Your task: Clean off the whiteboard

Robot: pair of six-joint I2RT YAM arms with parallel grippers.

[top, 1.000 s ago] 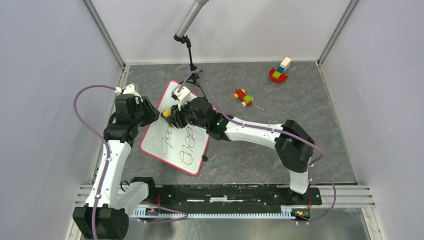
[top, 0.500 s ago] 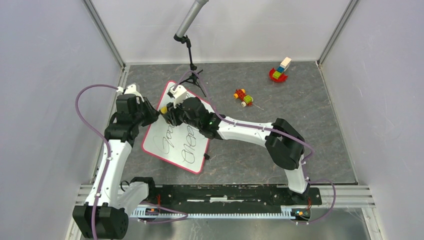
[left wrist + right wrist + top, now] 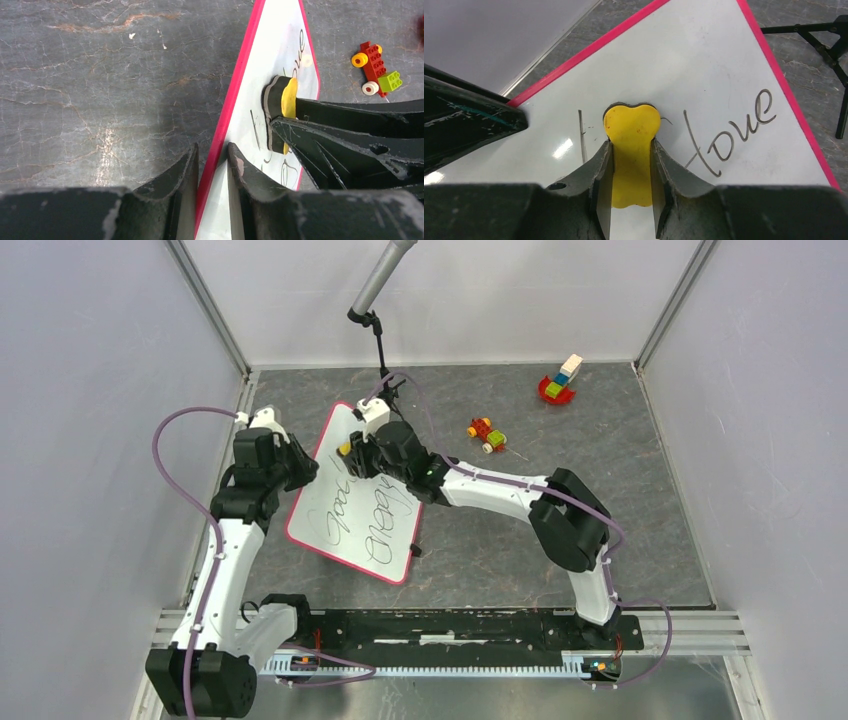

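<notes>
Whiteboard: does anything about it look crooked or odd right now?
Yes. The whiteboard sits skewed, diagonal to the edges of the table rather than square. The left tool is clamped on its edge, and the right tool presses a yellow eraser against the written side. Nothing looks damaged.

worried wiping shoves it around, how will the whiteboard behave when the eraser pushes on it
Probably stiff: the whiteboard looks flat, unbent where the left gripper clamps its rim. Thin, so likely light and apt to skid on the table under the eraser if released. Held at one edge, it may pivot.
</notes>
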